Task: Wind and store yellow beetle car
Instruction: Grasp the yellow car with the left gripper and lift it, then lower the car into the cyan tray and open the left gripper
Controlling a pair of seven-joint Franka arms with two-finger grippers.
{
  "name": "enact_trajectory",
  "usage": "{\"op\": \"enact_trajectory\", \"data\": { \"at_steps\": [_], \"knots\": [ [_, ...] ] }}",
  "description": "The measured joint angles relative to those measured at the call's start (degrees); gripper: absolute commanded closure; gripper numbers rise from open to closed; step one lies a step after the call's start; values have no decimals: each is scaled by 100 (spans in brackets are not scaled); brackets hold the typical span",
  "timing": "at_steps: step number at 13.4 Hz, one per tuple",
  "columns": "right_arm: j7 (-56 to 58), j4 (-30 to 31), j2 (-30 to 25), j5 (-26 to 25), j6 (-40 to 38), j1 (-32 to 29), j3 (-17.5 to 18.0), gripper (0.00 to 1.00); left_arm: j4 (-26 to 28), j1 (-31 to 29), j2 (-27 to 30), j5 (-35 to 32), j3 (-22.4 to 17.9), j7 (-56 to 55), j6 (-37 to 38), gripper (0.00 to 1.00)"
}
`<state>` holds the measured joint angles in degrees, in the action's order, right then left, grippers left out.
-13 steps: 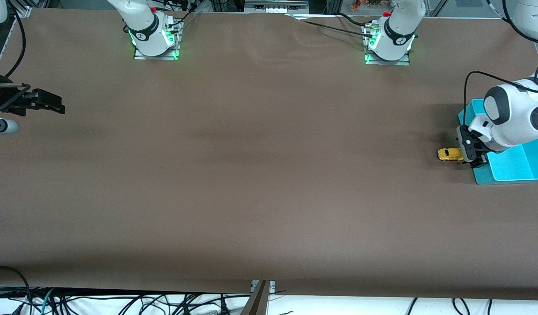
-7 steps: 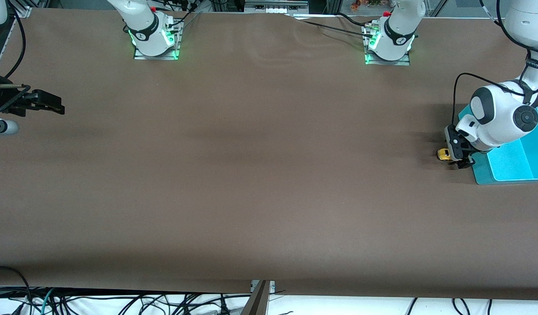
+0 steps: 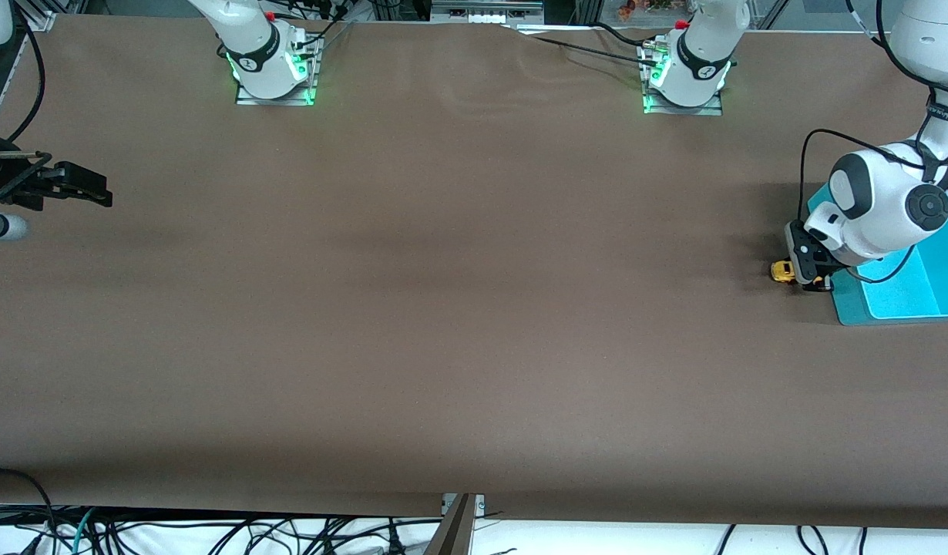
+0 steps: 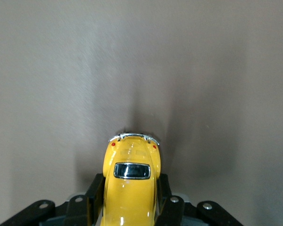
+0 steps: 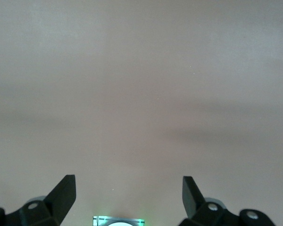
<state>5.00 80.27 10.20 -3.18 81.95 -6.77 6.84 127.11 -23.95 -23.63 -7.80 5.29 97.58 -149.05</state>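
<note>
Right gripper (image 3: 96,189) waits with fingers spread wide over the right arm's end of the brown table (image 3: 443,308). Left gripper (image 3: 807,274) clamps the yellow beetle car (image 3: 782,271) on the table, just beside the turquoise tray (image 3: 848,312).

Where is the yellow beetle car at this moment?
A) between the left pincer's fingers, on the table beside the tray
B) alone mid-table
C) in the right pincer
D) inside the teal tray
A: the left pincer is shut on the yellow beetle car, beside the teal tray.
</note>
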Motion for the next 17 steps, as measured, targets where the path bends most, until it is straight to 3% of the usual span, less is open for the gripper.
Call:
{"op": "enact_trajectory", "data": {
  "at_steps": [2,5,8,10,13,17],
  "knots": [
    [0,-9,0,0,8,2,2,0,-68,-8,207,17,368,-81,327,87],
    [0,-11,2,0,19,2,2,0,-430,9,746,27,976,-638,1623,87],
    [0,-11,19,0,46,-1,-2,0,-1259,-7,1002,11,1037,-703,3202,87],
    [0,-12,39,0,55,-3,-9,0,-1756,-194,1022,-114,938,-478,3867,87],
    [0,-15,51,0,56,-5,-11,0,-1919,-1041,999,-433,870,292,3968,87],
    [0,-19,53,0,58,-6,-12,0,-1881,-1934,638,-769,860,1001,3157,87]
  ]
}}
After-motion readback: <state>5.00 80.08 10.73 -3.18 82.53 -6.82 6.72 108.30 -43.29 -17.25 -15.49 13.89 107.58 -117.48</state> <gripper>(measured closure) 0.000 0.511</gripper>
